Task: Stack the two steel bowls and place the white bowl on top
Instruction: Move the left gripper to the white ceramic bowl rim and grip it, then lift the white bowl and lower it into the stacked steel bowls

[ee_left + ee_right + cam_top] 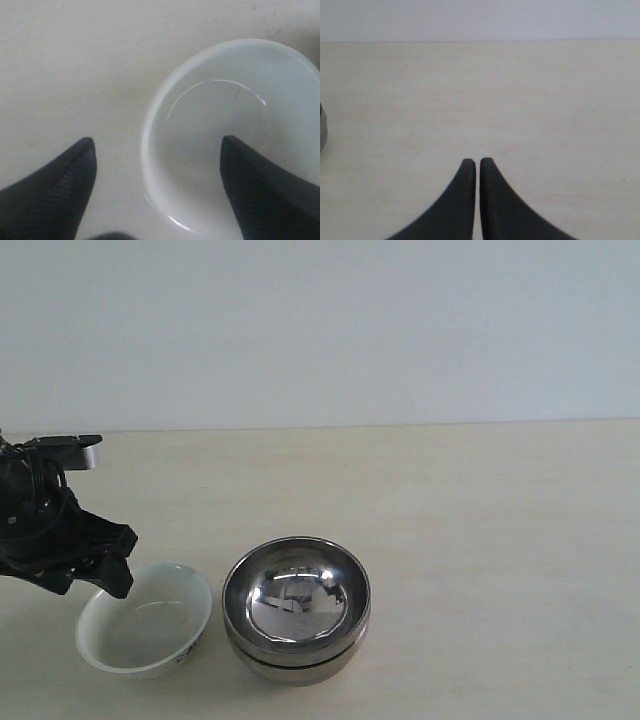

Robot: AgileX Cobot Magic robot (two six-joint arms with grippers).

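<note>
The two steel bowls (pixel 296 602) stand nested, one inside the other, near the table's front middle; only a band of the lower one (pixel 300 668) shows under the upper rim. Left of them stands the white bowl (pixel 145 625), upright, with a small dark pattern on its outside. My left gripper (pixel 92 585) is open above the bowl's left rim. In the left wrist view that gripper (pixel 157 141) straddles the white bowl's (pixel 230 90) rim, one finger over the inside, one over the table. My right gripper (pixel 478 161) is shut on nothing above bare table.
The pale table (pixel 480 540) runs back to a plain white wall. A sliver of a steel bowl (pixel 322 131) shows at the edge of the right wrist view. The right arm is outside the exterior view.
</note>
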